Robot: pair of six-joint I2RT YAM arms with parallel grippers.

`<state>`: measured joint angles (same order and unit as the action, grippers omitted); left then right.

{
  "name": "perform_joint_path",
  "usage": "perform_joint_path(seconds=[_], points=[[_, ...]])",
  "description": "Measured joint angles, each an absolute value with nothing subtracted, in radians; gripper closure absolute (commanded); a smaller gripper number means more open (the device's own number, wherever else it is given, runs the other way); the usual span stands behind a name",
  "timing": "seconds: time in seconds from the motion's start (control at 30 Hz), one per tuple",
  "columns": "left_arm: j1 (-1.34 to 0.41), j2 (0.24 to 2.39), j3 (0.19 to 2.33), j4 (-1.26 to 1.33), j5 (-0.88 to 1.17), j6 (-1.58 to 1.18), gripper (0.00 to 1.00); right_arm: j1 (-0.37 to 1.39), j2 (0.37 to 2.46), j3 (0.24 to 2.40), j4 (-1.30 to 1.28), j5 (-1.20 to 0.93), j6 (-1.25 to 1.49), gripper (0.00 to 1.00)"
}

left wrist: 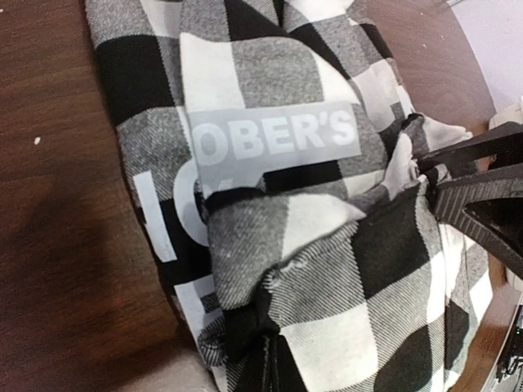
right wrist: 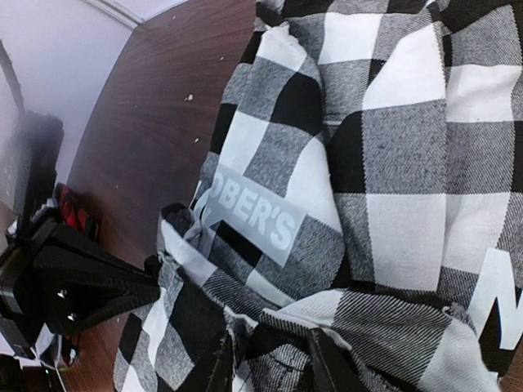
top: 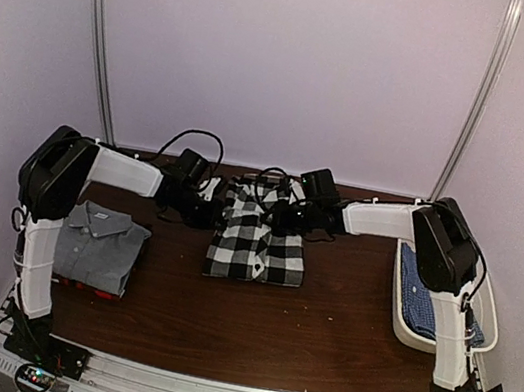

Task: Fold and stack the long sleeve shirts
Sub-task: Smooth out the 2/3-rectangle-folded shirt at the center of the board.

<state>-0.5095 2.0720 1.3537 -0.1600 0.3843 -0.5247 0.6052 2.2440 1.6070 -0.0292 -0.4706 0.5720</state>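
Four shirts [top: 258,246] (one nearly hidden), one tub [top: 408,334].

Either side of the checked shirt [top: 259,241] the two arms looked alike. The left arm [top: 39,263] and the right arm [top: 451,341] each had smooth white links and bulky black housings at the joints. Thin black cables [top: 196,136] looped over the wrists beyond the shirt. The fingers [right wrist: 98,286] were matte black wedges with small silver screws [right wrist: 62,294]. The black bases [top: 33,344], nearer than the shirt, carried tiny coloured lights.
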Motion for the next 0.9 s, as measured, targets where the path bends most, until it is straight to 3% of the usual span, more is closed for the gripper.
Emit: perform_joint_path(seconds=[0.17, 0.27, 0.6, 0.73, 0.9], points=[[-0.509, 2.109, 1.366, -0.167, 0.351, -0.532, 1.0, 0.602, 2.268, 1.681, -0.149, -0.379, 0.491, 0.44], [-0.509, 2.109, 1.368, -0.167, 0.337, -0.539, 1.0, 0.601, 2.249, 1.688, -0.211, -0.309, 0.455, 0.4], [-0.509, 2.108, 1.37, -0.169, 0.308, -0.562, 0.99, 0.645, 2.037, 1.61, -0.311, -0.102, 0.39, 0.48], [-0.509, 2.098, 1.37, -0.188, 0.265, -0.567, 0.87, 0.67, 2.002, 1.547, -0.311, -0.078, 0.392, 0.47], [-0.509, 2.071, 1.37, -0.196, 0.208, -0.574, 0.76, 0.704, 2.064, 1.577, -0.349, -0.049, 0.395, 0.4]])
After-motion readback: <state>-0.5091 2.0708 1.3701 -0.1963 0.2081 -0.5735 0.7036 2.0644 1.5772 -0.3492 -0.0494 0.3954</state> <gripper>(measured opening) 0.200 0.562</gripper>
